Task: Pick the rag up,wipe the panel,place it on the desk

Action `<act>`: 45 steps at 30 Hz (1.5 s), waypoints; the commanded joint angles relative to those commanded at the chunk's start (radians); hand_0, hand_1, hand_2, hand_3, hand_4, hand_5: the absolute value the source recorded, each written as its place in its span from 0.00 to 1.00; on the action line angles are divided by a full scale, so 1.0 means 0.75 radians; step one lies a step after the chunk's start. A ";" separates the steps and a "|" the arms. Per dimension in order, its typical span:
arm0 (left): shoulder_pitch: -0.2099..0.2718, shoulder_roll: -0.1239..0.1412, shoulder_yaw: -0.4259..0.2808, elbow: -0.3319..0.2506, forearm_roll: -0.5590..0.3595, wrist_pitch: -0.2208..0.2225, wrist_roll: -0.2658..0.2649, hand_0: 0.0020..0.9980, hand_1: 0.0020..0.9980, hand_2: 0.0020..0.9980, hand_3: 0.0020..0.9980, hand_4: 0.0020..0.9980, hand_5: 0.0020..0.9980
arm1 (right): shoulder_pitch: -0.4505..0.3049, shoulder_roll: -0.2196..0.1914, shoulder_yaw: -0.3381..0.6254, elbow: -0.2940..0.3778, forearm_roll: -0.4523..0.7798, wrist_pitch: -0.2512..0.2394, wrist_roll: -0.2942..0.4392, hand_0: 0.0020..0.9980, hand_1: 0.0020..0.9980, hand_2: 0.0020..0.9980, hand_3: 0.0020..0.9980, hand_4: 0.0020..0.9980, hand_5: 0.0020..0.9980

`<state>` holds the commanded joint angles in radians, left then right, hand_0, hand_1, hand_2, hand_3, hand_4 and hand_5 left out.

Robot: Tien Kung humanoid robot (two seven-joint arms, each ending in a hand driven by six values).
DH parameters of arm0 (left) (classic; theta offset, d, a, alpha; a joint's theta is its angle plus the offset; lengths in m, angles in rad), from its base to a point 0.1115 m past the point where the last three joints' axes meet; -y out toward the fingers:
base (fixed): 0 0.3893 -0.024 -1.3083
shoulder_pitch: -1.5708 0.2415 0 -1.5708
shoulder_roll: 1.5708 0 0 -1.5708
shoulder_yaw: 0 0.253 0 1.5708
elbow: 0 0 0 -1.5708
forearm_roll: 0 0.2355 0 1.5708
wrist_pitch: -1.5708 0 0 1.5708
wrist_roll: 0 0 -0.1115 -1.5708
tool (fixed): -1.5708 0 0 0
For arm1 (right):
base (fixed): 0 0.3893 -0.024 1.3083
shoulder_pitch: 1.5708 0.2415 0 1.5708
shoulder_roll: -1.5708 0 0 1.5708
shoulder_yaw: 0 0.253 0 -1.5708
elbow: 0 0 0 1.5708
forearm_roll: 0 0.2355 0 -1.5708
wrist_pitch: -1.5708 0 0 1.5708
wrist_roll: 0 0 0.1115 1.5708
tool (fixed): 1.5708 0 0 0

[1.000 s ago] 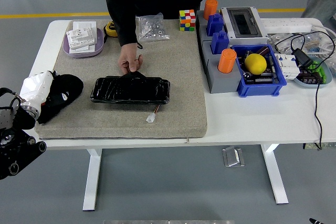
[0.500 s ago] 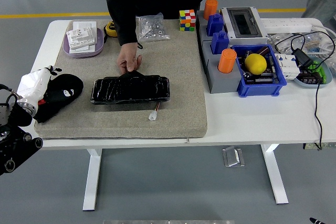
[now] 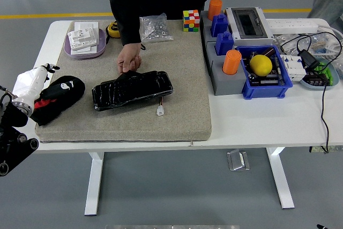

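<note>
Comparing the last second of views, the panel (image 3: 132,90) has been turned by the person's hand (image 3: 129,59), which grips its far edge, so its right end now sits farther from the robot and the connector (image 3: 160,112) has shifted with it. The left hand (image 3: 33,85), white-gloved, has risen above the rag (image 3: 58,96), which lies on the mat (image 3: 182,68) left of the panel. Whether the fingers pinch the rag cannot be determined. The rag has been put back down; wiping is over.
</note>
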<state>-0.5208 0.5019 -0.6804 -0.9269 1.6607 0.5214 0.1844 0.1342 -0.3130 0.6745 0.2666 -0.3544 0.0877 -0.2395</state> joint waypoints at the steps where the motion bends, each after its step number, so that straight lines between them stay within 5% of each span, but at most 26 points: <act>1: 0.006 0.010 -0.011 -0.028 0.005 -0.001 0.007 0.43 0.65 0.77 0.80 1.00 0.97 | 0.000 -0.001 -0.001 0.000 0.000 0.000 0.000 0.78 0.64 0.71 0.64 1.00 0.56; 15: 0.059 0.205 -0.157 -0.473 0.038 -0.082 0.200 0.43 0.66 0.77 0.80 1.00 0.95 | 0.010 -0.002 -0.010 0.001 -0.005 -0.004 -0.002 0.78 0.64 0.71 0.63 1.00 0.56; 23: 0.093 0.269 -0.273 -0.659 0.034 -0.136 0.293 0.43 0.66 0.77 0.80 1.00 0.90 | 0.024 0.003 -0.023 0.003 -0.008 -0.011 -0.005 0.78 0.64 0.72 0.64 1.00 0.56; 27: 0.140 0.272 -0.369 -0.718 0.018 -0.157 0.326 0.43 0.66 0.77 0.80 1.00 0.90 | 0.029 0.009 -0.029 0.003 -0.009 -0.017 -0.006 0.78 0.64 0.72 0.64 1.00 0.56; 28: 0.159 0.266 -0.398 -0.726 -0.001 -0.149 0.317 0.43 0.66 0.77 0.80 1.00 0.90 | 0.030 0.011 -0.029 0.005 -0.009 -0.018 -0.006 0.78 0.64 0.72 0.64 1.00 0.56; 29: 0.184 0.255 -0.436 -0.734 -0.028 -0.132 0.298 0.43 0.65 0.76 0.79 1.00 0.79 | 0.031 0.014 -0.028 0.007 -0.010 -0.021 -0.006 0.78 0.64 0.72 0.63 1.00 0.56; 32: 0.237 0.232 -0.535 -0.756 -0.078 -0.097 0.254 0.43 0.65 0.76 0.79 1.00 0.79 | 0.032 0.018 -0.026 0.011 -0.010 -0.024 -0.006 0.78 0.64 0.72 0.63 1.00 0.56; 36: 0.253 0.255 -0.558 -0.797 -0.226 -0.058 0.177 0.43 0.65 0.75 0.79 1.00 0.72 | 0.031 0.014 -0.033 0.014 -0.003 -0.024 -0.009 0.78 0.64 0.72 0.63 1.00 0.56; 45: 0.109 0.472 -0.313 -0.928 -0.653 -0.112 0.068 0.47 0.67 0.77 0.80 0.99 0.66 | 0.056 -0.003 -0.092 0.026 0.039 -0.032 -0.010 0.78 0.64 0.72 0.63 1.00 0.56</act>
<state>-0.4389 0.8558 -0.9152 -1.6232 1.1707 0.4375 0.2354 0.1765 -0.3153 0.6052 0.2863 -0.3255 0.0636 -0.2467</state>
